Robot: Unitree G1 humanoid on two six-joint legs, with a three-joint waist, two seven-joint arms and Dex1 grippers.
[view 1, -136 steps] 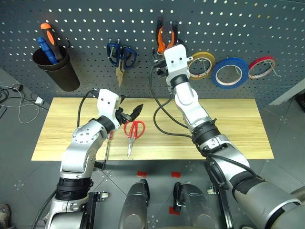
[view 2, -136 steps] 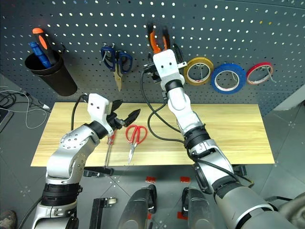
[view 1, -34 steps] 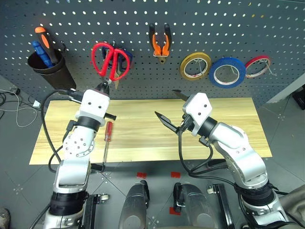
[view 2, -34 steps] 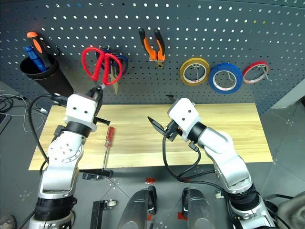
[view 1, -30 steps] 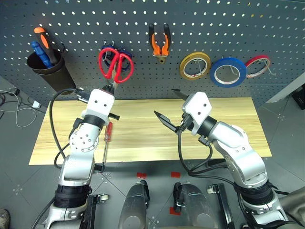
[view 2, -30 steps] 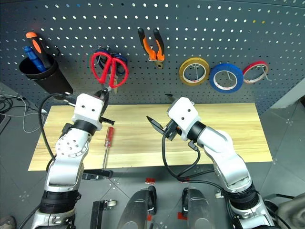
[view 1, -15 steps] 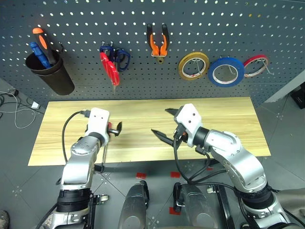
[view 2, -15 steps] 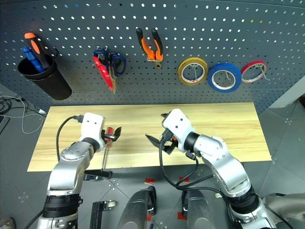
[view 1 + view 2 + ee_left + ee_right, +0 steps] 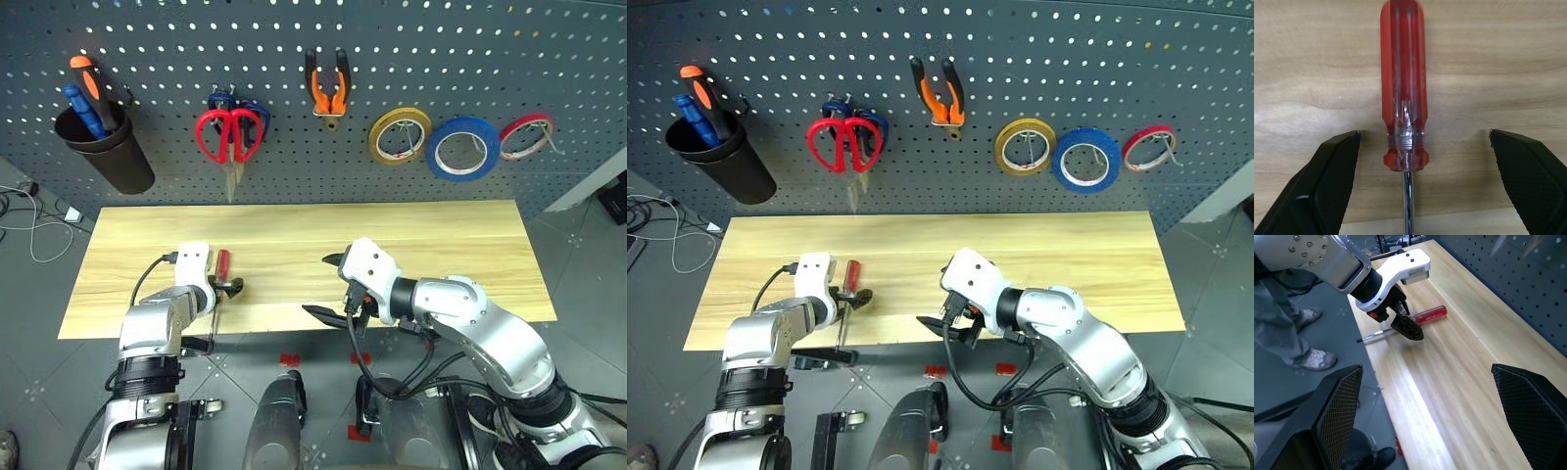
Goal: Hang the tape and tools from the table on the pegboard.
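Observation:
A red-handled screwdriver (image 9: 222, 263) lies on the table (image 9: 460, 235) near its front left, shaft pointing over the front edge. My left gripper (image 9: 1423, 133) is open and low over the table, with the screwdriver handle (image 9: 1402, 93) between its fingers and untouched. My right gripper (image 9: 318, 286) hangs open and empty over the table's front edge at the middle. On the pegboard (image 9: 549, 59) hang the red scissors (image 9: 228, 137), the orange-and-black pliers (image 9: 328, 86) and the blue tape (image 9: 466, 149).
A black cup (image 9: 116, 157) on the pegboard's left holds an orange and a blue screwdriver. Blue scissors (image 9: 220, 99) hang behind the red ones. A yellow roll (image 9: 402, 135) and a thin red roll (image 9: 526, 137) flank the blue tape. A person's legs (image 9: 1308, 357) stand beside the table.
My left gripper let go of the red scissors, which now hang on the pegboard, and came down open around the screwdriver handle. My right gripper sank toward the table's front edge.

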